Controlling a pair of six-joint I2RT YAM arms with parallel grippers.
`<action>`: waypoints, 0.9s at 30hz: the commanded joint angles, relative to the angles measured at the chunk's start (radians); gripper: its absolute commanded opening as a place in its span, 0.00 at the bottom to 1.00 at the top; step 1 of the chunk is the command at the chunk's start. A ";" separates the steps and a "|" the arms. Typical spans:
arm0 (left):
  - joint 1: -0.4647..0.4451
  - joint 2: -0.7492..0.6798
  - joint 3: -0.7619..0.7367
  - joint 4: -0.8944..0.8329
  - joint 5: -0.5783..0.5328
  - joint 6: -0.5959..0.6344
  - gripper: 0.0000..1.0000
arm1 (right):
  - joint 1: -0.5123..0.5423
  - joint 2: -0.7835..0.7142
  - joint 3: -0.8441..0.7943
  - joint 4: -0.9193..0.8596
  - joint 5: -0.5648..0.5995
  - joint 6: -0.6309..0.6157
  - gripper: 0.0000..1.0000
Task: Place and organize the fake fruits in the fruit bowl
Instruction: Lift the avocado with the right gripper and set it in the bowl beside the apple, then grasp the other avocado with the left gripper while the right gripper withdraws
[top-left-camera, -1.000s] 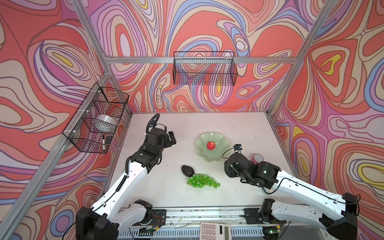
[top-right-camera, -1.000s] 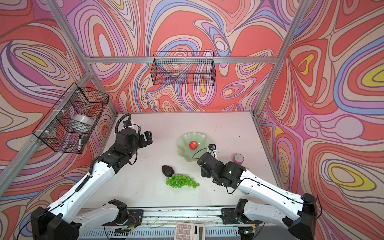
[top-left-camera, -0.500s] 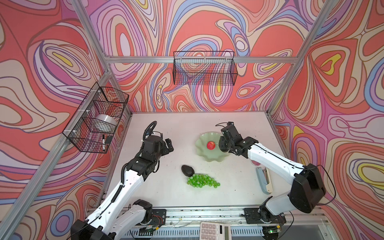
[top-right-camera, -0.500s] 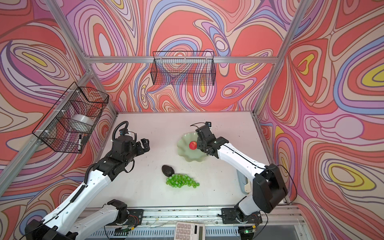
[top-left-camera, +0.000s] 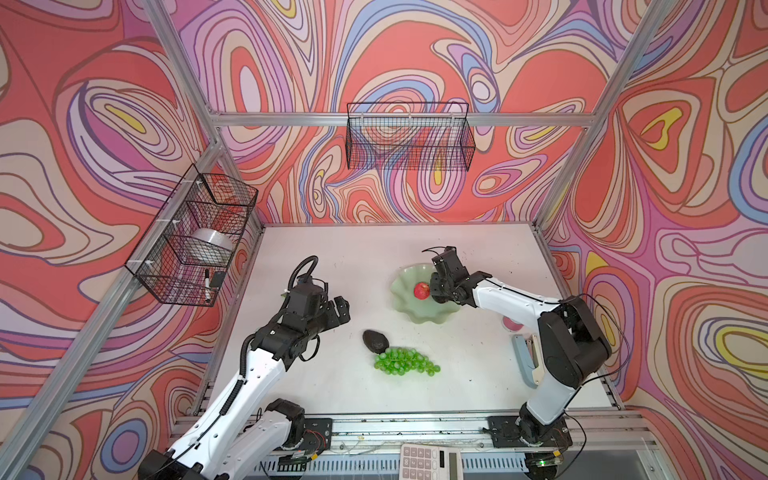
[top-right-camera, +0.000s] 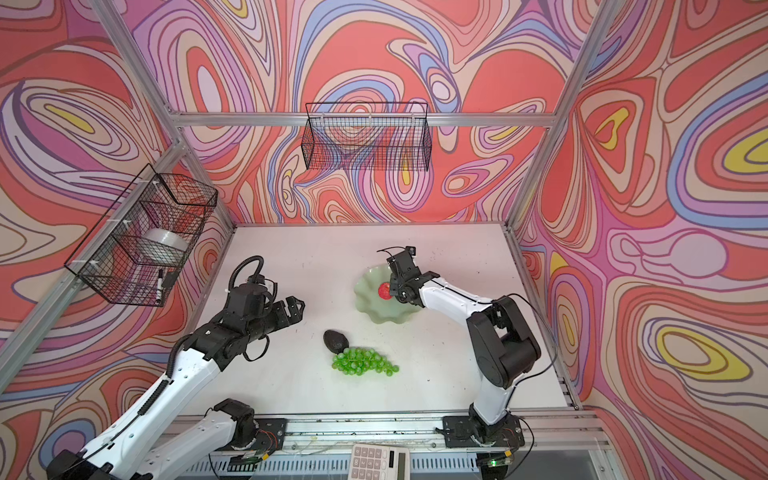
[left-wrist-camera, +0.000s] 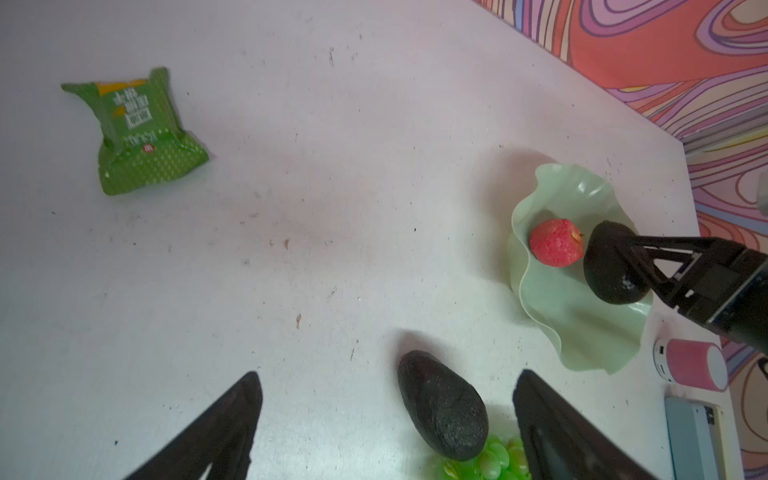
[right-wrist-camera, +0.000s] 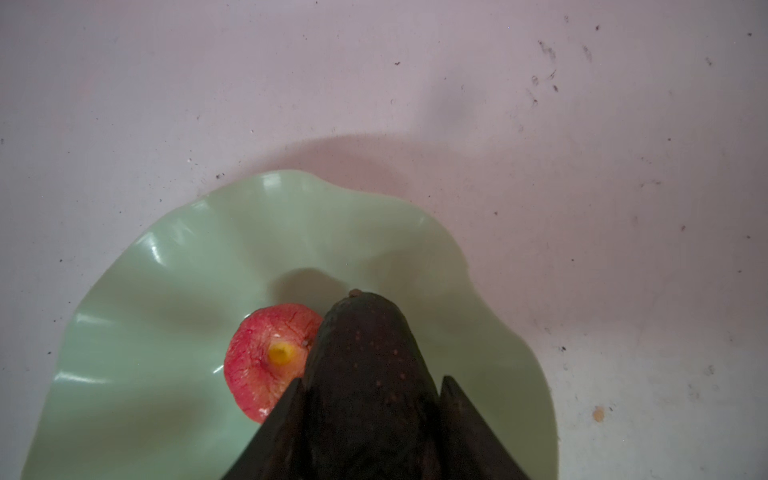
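Releasing the avocado (right-wrist-camera: 361, 332) clamped in your right gripper (right-wrist-camera: 372, 379) may bump the apple (top-left-camera: 422, 291) at nine o'clock off the fruit bowl (top-left-camera: 404, 305); left gripper (left-wrist-camera: 388, 373) gapes

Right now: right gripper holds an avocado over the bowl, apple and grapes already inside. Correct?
No. The grapes lie on the table beside the other avocado, not in the bowl; both top views show it. The right gripper holds an avocado over the bowl, apple inside.

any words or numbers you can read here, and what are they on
Snack packet: white print and a round red logo, too blurred to read.
Calculator: key markings too small to read.
No other writing is legible.
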 joint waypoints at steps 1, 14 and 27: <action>0.006 0.018 -0.042 -0.073 0.106 -0.066 0.92 | -0.004 0.012 0.013 0.051 -0.004 0.016 0.45; -0.160 0.056 -0.115 -0.007 0.089 -0.230 0.91 | -0.004 0.068 -0.008 0.090 -0.012 0.040 0.50; -0.271 0.222 -0.095 0.071 0.063 -0.294 0.91 | -0.005 -0.086 0.001 0.084 -0.010 0.000 0.74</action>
